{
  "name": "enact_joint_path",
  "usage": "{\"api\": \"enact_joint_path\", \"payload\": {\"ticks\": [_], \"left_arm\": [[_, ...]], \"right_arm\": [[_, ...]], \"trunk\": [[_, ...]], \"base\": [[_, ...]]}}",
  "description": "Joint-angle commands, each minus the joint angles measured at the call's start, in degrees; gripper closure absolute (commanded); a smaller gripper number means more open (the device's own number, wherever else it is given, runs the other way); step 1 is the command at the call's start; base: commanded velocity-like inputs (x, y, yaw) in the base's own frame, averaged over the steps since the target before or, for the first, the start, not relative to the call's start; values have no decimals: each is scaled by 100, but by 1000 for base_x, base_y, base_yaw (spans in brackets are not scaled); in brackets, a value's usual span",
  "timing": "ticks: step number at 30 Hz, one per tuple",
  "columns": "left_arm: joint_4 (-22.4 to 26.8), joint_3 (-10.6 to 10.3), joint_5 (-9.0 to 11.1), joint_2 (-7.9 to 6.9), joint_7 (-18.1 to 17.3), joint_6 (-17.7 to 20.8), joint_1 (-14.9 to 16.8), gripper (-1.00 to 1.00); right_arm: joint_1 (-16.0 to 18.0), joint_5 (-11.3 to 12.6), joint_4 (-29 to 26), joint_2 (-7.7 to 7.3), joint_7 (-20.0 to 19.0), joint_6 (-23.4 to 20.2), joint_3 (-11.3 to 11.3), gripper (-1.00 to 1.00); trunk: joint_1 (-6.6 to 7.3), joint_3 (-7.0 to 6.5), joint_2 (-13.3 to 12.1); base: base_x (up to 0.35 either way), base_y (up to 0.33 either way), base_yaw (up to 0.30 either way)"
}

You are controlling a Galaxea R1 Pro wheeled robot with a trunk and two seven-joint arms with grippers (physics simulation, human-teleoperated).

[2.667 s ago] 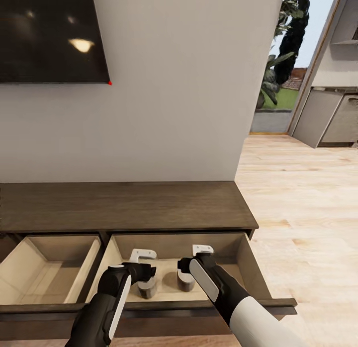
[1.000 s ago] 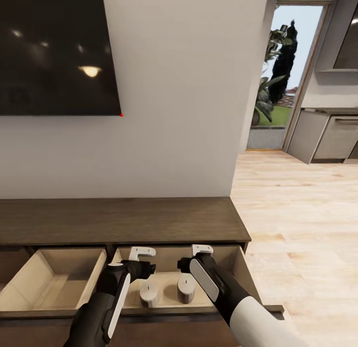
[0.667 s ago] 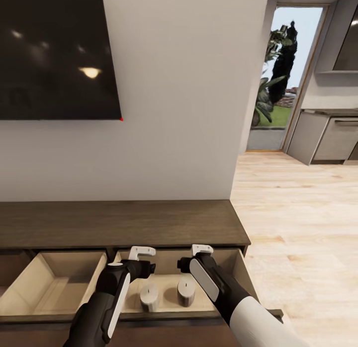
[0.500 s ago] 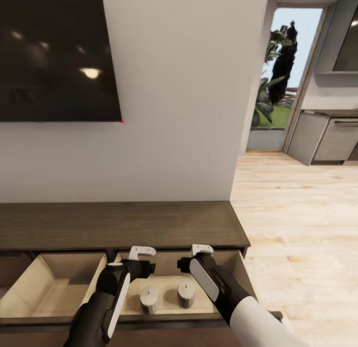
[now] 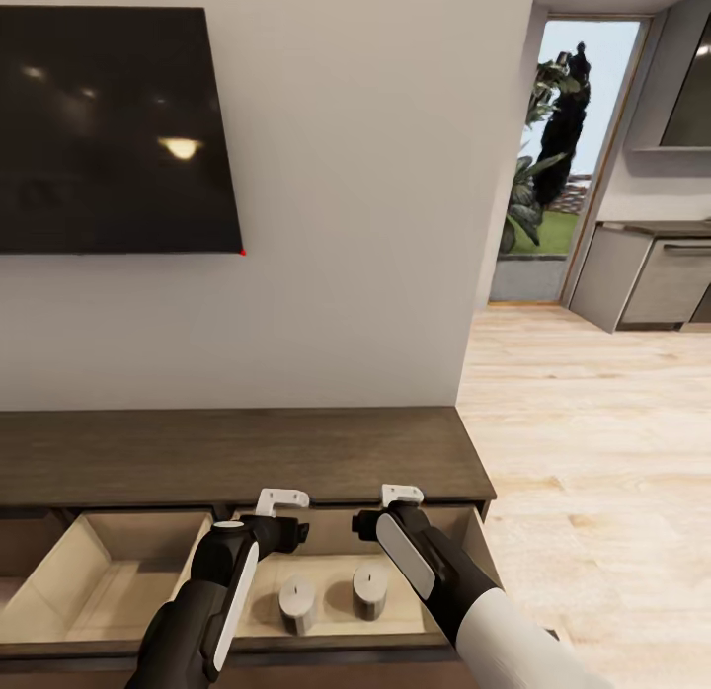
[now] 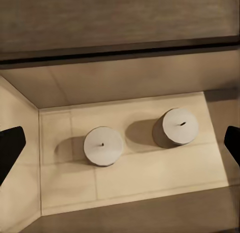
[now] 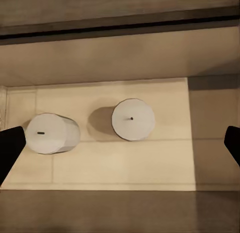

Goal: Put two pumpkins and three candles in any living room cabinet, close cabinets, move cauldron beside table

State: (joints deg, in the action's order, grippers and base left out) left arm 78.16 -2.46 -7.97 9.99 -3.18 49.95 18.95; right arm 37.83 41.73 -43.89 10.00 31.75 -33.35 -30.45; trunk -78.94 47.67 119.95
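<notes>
With two candles (image 5: pixel 298 602) upright, side by side on the floor of the open drawer (image 5: pixel 449 610) at 6 o'clock, both grippers, left (image 5: pixel 281 497) and right (image 5: pixel 402 493), hang spread and empty above: back off level without clipping the drawer front.

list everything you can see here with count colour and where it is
candles: 2, pale grey-beige, standing apart from each other on the floor of the open right drawer; second one
cabinet: 1, dark brown, against the wall
open drawers: 2, beige inside, side by side in the cabinet
tv screen: 1, black, on the wall above the cabinet
wood floor: light planks, to the right
plants: dark green, outside the doorway
grey units: far right
left gripper: black-tipped, open, above the candle drawer
right gripper: black-tipped, open, above the same drawer
</notes>
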Motion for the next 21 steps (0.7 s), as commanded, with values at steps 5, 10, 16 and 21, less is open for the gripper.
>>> {"api": "enact_joint_path", "payload": {"ticks": [5, 10, 16, 21], "left_arm": [[8, 16, -55, 1, -33, 24, 3, -100], [60, 67, -50, 1, -33, 24, 3, -100], [68, 157, 402, 1, -26, 32, 3, -100], [83, 231, 527, 1, -28, 255, 12, -100]], "right_arm": [[5, 40, -5, 0, 50, -6, -13, -100], [5, 20, -5, 0, 50, -10, -13, -100], [5, 18, -17, 0, 50, -14, -13, -100], [5, 15, -100, 0, 51, -17, -14, -100]], "trunk": [[111, -84, -199], [221, -174, -400], [353, -282, -640], [397, -318, -721]], "base": [[0, 0, 0], [0, 0, 0], [0, 0, 0], [0, 0, 0]]}}
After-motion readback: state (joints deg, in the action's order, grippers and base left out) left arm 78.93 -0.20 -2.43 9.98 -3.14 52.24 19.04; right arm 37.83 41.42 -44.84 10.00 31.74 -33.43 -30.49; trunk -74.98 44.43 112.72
